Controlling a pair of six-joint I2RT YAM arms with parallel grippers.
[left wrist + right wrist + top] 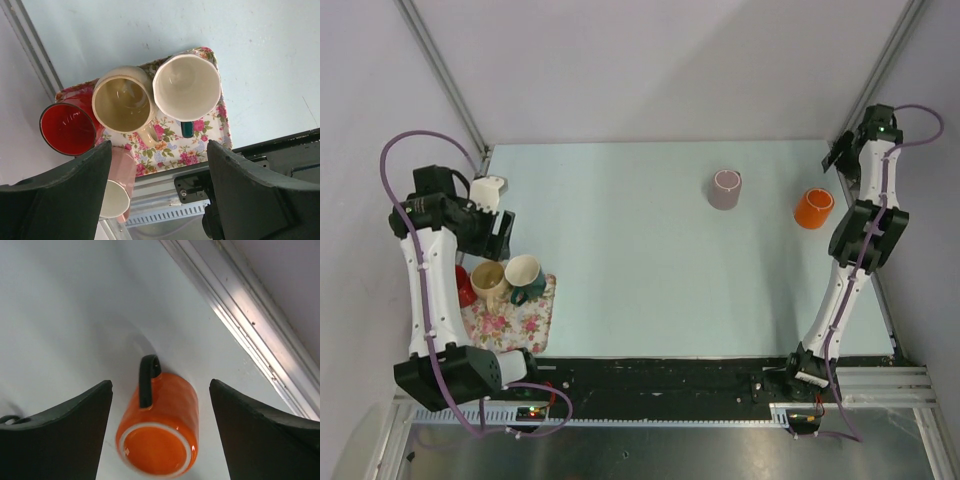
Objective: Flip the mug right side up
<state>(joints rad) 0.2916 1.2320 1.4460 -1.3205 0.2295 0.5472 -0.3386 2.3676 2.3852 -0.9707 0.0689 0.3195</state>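
An orange mug point(813, 208) with a black handle stands upside down at the table's far right. In the right wrist view the orange mug point(162, 432) shows its base with a white foot ring. My right gripper point(160, 385) is open above it, one finger on each side, not touching; in the top view the right gripper point(840, 158) is just right of the mug. A mauve mug point(725, 189) stands near the far middle. My left gripper point(159, 150) is open and empty above the floral tray point(220, 125); the top view shows the left gripper point(498, 232) at the far left.
The floral tray point(538, 318) holds a red mug point(67, 129), a cream mug point(121, 98) and a green mug point(186, 86) with a white inside, all upright. A pink mug point(119, 182) lies on its side at the tray's near edge. An aluminium rail point(260, 340) runs beside the orange mug.
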